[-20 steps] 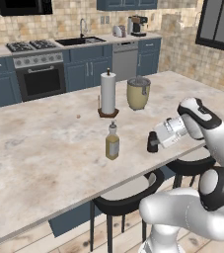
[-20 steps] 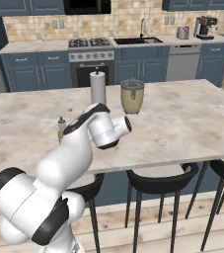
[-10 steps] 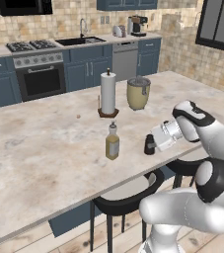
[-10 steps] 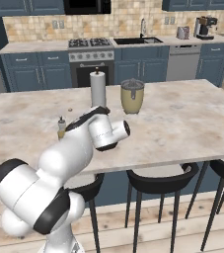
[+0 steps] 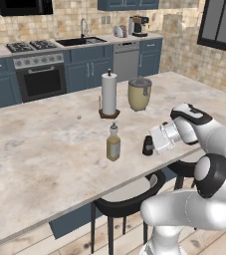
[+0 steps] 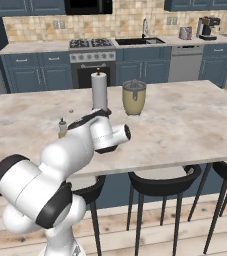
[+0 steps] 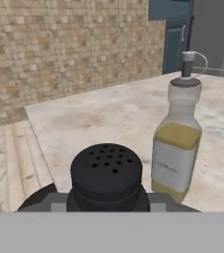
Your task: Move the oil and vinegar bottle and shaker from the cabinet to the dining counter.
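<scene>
Starting with the left base view: the oil and vinegar bottle (image 5: 113,143) stands upright on the dining counter (image 5: 40,149), close to the near edge. Just to its right sits the shaker (image 5: 147,145), small and dark, with the gripper (image 5: 152,144) right up against it. From this side I honestly can't tell whether the jaws are clamped on it or just sitting around it. Further back on the same top there's a paper towel roll (image 5: 109,94) and a beige pot (image 5: 140,93) beside it.

Right base view: the arm covers most of the action. Only the bottle's top (image 6: 62,123) pokes out past the arm's left side, with the paper towel roll (image 6: 99,91) and pot (image 6: 134,97) behind.

Hand view: the shaker (image 7: 106,173) is dead centre at the bottom, perforated lid facing the camera, with the bottle (image 7: 178,143) standing just beside it on the stone. The fingertips are hidden, so the grip stays unclear.
</scene>
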